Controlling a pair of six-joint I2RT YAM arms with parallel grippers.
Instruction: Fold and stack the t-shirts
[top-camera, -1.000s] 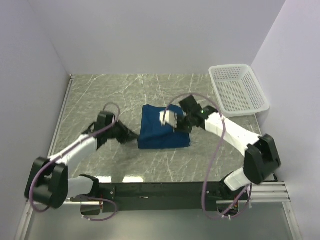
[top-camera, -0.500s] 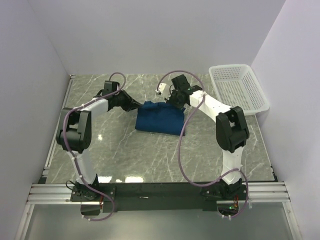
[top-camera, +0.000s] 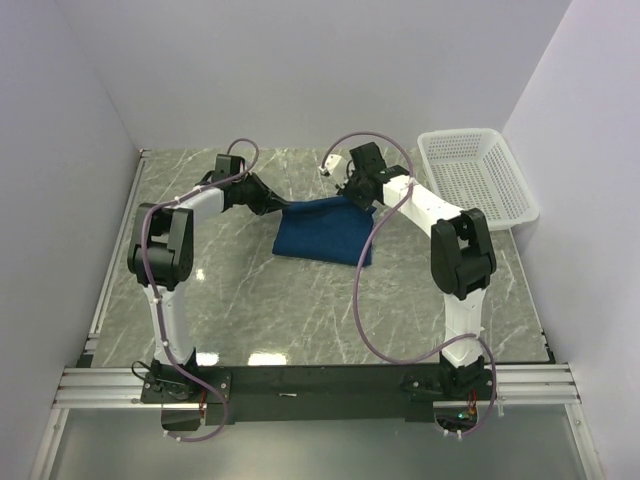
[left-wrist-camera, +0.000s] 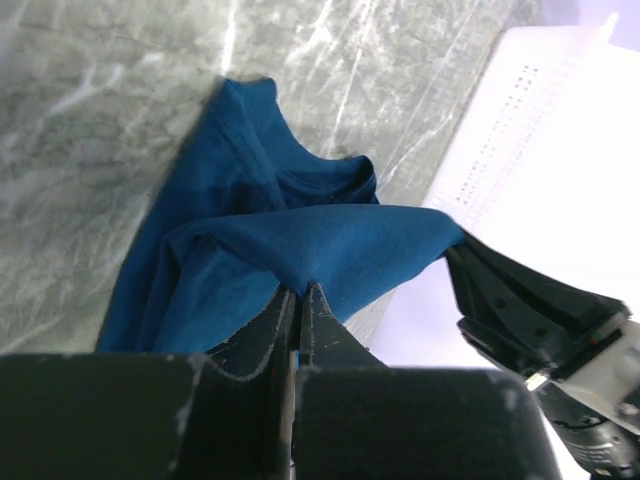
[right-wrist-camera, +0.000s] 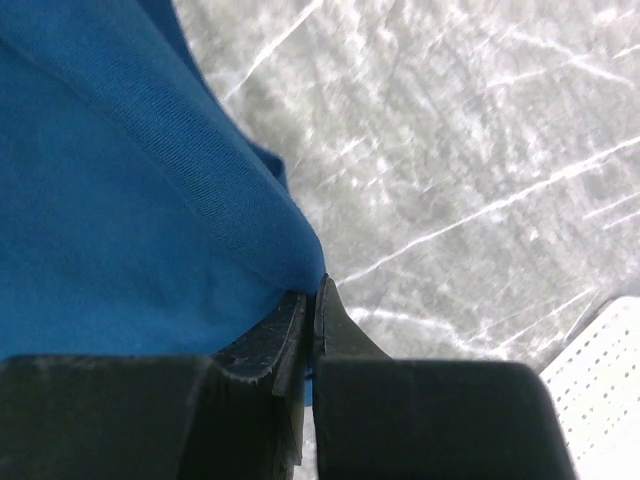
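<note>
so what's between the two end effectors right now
The t-shirt: its raised edge stretches from the left end effector to the right end effector, clearest in the left wrist view.

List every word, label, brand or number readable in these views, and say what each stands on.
None can be read.
The dark blue t-shirt shows only plain cloth in all three views.
The white basket and the marble table carry no lettering.

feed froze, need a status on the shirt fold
Left gripper shut on t-shirt. Right gripper shut on it too, far edge stretched between them. Basket off to the side, nothing blocking.
</note>
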